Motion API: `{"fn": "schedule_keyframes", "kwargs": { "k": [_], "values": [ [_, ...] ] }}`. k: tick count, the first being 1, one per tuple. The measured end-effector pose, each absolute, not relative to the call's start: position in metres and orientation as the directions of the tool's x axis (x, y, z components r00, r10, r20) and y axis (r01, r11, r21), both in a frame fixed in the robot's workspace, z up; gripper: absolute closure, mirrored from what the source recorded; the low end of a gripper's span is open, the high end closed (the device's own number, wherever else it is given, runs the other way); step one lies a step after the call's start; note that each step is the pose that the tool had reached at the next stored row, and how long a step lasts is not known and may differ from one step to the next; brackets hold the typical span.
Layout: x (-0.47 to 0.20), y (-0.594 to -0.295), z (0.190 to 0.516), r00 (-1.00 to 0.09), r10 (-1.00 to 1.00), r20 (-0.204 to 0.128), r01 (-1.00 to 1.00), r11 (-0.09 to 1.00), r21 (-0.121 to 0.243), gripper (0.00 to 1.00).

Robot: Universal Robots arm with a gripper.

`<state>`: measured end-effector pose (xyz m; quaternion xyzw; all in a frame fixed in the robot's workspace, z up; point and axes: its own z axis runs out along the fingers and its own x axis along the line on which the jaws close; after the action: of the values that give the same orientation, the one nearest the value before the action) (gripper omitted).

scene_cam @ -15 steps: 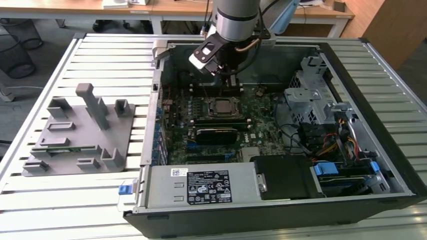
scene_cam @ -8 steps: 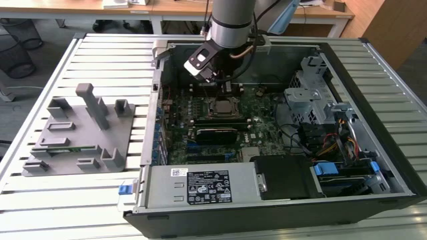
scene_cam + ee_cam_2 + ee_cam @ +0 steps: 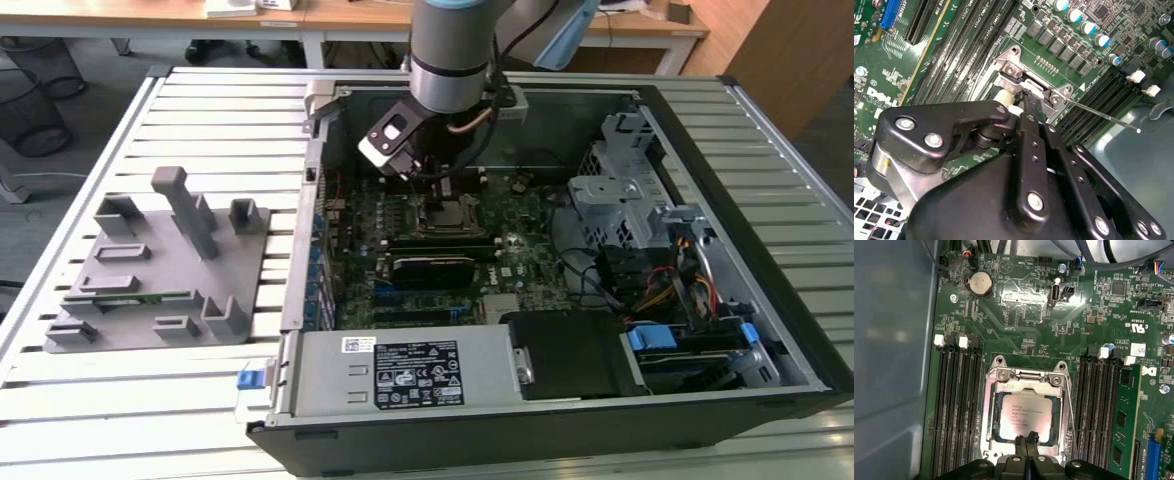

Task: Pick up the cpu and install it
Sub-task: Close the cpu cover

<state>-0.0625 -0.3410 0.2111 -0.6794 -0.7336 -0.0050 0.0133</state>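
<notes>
Open case [image 3: 561, 425] on slatted table [image 3: 200, 110]; cpu [image 3: 1025, 415] socketed; desks [image 3: 347, 18] behind.

The end effector [image 3: 1026, 441] covers one edge of the cpu [image 3: 1025, 412].

I count one robot arm [image 3: 447, 50] carrying one gripper [image 3: 1026, 441] with two fingers [image 3: 1020, 442]. There is also one open computer case [image 3: 747, 200], one grey fixture tray [image 3: 160, 290], one slatted bench [image 3: 174, 400] under both, and two wire bins [image 3: 30, 110] off past its corner. Inside the case I make out one motherboard [image 3: 1019, 315], one cpu [image 3: 1026, 415], one metal socket frame [image 3: 1026, 376], one round coin cell [image 3: 980, 283] and two banks of memory slots [image 3: 956, 410].
</notes>
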Motion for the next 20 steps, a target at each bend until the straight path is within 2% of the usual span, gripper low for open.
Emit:
{"fn": "schedule_keyframes", "kwargs": {
  "k": [6,20],
  "values": [
    [-0.067,-0.341,0.197,-0.076,0.997,0.025,0.997,0.077,-0.011,0.89],
    [-0.066,-0.341,0.219,-0.077,0.997,0.026,0.997,0.077,-0.006,0.89]
  ]
}}
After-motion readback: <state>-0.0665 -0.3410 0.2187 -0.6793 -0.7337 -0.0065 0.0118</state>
